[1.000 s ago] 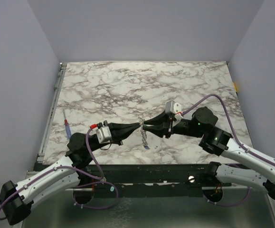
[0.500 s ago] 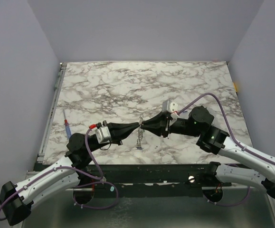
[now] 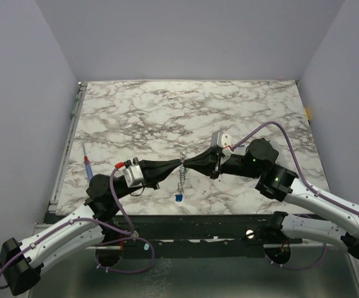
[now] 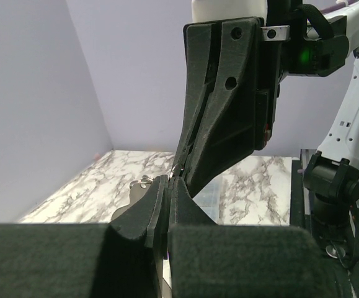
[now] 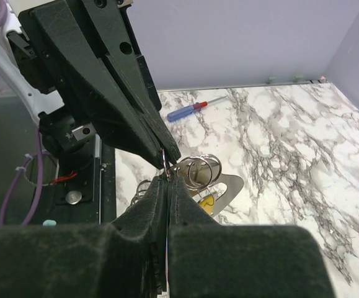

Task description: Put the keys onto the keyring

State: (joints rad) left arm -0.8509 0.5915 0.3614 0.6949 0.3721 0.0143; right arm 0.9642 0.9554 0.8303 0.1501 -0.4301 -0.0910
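Keyring (image 5: pixel 198 169) shows silvery loops and a fine chain (image 3: pixel 181 179), blue key (image 3: pixel 178 198) beneath.

- The black left gripper (image 3: pixel 180 163) and black right gripper (image 3: pixel 188 163), both closed, meet tip to tip, barring the near centre of the white marbled tabletop (image 3: pixel 229 105).
- The silvery keyring chain (image 3: pixel 181 177) hangs beneath the junction, a small blue-headed key (image 3: pixel 178 198) just below it.
- A thin red-and-blue screwdriver (image 3: pixel 87 163) lies near the left edge.
- The far half offers open passage.
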